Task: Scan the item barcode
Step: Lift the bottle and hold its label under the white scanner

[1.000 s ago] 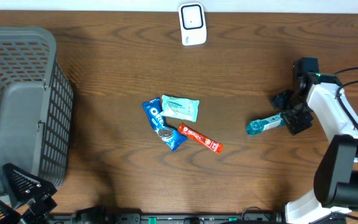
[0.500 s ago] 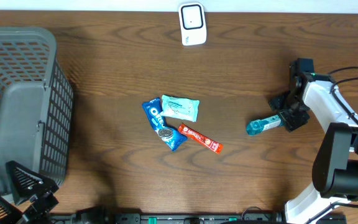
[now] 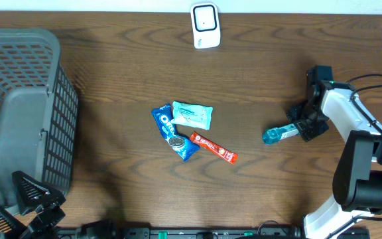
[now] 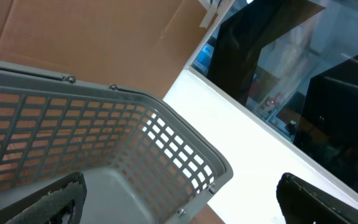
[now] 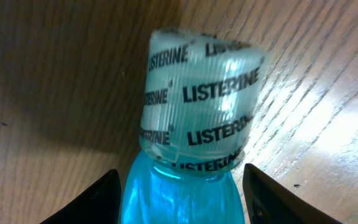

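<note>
A blue Listerine bottle lies on its side on the wooden table at the right, its pale cap pointing right. My right gripper is at the bottle's cap end. In the right wrist view the right gripper has one black finger on each side of the blue body, with only thin gaps, so it is open around the bottle. A white scanner stands at the table's far edge. My left gripper hangs wide open near the front left corner, and the left gripper holds nothing.
A grey mesh basket fills the left side, its rim close in front of the left wrist camera. Mid-table lie a blue Oreo pack, a mint-green packet and a red stick packet.
My right gripper has come down a little over the bottle and its jaws have narrowed around it. The bottle has stayed put. The left arm has barely moved.
</note>
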